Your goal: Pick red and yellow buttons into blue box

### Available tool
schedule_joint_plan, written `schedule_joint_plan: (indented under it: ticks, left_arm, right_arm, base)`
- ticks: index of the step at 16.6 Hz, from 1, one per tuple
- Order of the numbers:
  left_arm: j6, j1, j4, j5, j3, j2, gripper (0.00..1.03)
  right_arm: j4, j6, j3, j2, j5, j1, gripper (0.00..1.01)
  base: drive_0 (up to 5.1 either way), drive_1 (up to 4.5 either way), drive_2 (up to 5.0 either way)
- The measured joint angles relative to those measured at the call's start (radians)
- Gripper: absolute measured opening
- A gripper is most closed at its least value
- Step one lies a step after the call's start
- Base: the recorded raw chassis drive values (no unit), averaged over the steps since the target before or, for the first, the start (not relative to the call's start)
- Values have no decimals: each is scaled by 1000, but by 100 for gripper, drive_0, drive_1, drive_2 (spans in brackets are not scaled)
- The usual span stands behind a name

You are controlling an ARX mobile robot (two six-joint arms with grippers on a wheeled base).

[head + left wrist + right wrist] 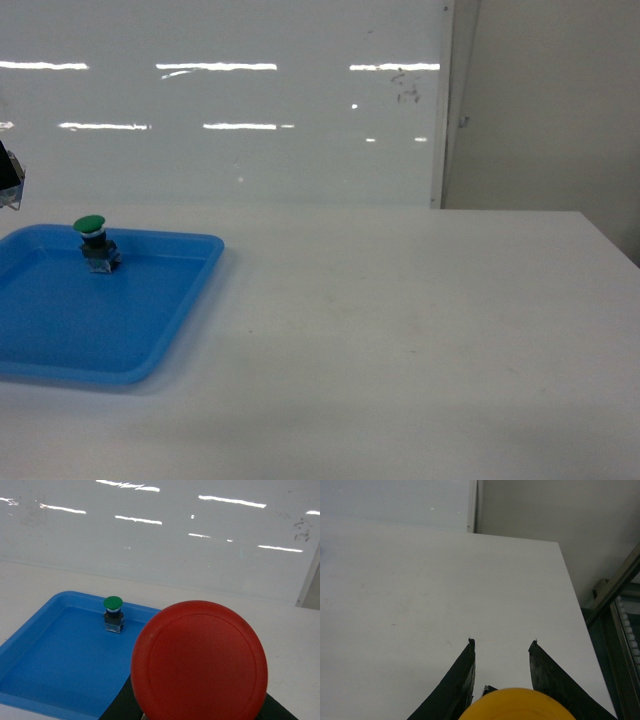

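The red button [200, 662] fills the lower middle of the left wrist view, its round cap facing the camera. My left gripper is shut on it; only its black fingers [119, 709] show beside the cap. In the head view a dark bit of the left gripper [9, 178] shows at the far left edge, above the table. The yellow button [515, 706] sits deep between the black fingers of my right gripper [503, 642], which is shut on it above the white table. The blue box is in view at the left of the head view.
A shallow blue tray [60, 330] lies on the white table [400, 320] at the left, with a green-capped button [95, 240] standing near its far edge. A glossy white wall runs behind. The table's right edge [575, 595] drops to a metal frame.
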Motion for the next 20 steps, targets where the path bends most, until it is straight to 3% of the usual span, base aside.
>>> schedule_joint_plan:
  ticks: [20]
  left_arm:
    - [0,1,0,0,0,0,23]
  right_arm:
    - [-1,0,0,-3,1,0,29]
  base:
    - [465,-385,-72]
